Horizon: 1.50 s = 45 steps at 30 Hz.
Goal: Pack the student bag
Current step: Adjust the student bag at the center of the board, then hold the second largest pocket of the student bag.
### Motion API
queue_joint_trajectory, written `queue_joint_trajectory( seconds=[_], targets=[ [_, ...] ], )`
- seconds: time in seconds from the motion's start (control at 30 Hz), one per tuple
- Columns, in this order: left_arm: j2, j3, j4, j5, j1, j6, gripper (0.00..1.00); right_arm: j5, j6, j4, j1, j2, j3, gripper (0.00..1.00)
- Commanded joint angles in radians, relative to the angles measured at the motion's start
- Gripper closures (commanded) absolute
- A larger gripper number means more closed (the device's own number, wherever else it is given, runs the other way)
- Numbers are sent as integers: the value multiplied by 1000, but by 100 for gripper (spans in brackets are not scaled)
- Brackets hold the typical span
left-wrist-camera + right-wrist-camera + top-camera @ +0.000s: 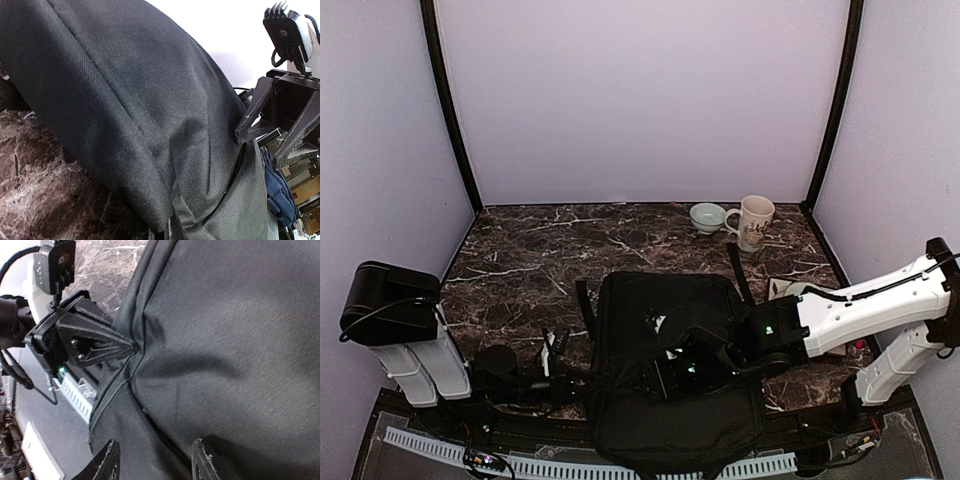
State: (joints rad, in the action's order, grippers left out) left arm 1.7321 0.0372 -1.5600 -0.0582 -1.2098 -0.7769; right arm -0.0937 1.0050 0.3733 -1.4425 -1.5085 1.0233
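The student bag (670, 400), large, flat and black, lies at the table's near edge between both arms. In the right wrist view my left gripper (131, 346) is shut on a fold at the bag's (225, 340) left edge, and the cloth puckers there. In the left wrist view its own fingers are hidden under the bag's fabric (125, 100). My right gripper (154, 462) hovers open just above the bag, its fingers on either side of the zipper line (172, 442). From the left wrist the right gripper (260, 145) shows with one fingertip touching the fabric.
A white mug (754, 220) and a pale blue bowl (707, 216) stand at the back right of the dark marble table (520, 260). The bag's strap (738, 272) trails toward them. A pale object (786, 289) lies partly under the right arm. A white cable rail (560, 466) lines the front edge.
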Motion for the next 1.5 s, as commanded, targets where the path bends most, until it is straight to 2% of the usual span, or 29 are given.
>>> queue_joint_trajectory(
  seconds=[0.0,0.2,0.4,0.53,0.6,0.8,0.97,1.13,1.33,1.47],
  targets=[
    [-93,46,132,14,-30,38,100,78,34,-31,3,30,-40,50],
    [-166,78,245,39,-45,47,100,169,17,-101,4,-40,-32,48],
    [-286,101,407,83,-66,67,100,180,51,-152,4,-67,-43,48],
    [-351,109,487,108,-79,81,100,207,82,-298,11,-77,-69,48],
    [-365,112,501,120,-88,86,100,232,79,-368,13,-121,-55,48],
    [-357,124,499,127,-116,88,100,258,-6,-414,13,-195,88,49],
    [-351,124,484,147,-138,87,100,261,-64,-410,12,-216,205,50],
    [-364,113,484,162,-139,89,100,286,-97,-472,11,-204,223,51],
    [-384,96,488,179,-140,93,100,200,-179,-333,-15,-192,304,51],
    [-416,96,517,210,-143,96,100,23,-91,-103,-39,-137,299,51]
  ],
)
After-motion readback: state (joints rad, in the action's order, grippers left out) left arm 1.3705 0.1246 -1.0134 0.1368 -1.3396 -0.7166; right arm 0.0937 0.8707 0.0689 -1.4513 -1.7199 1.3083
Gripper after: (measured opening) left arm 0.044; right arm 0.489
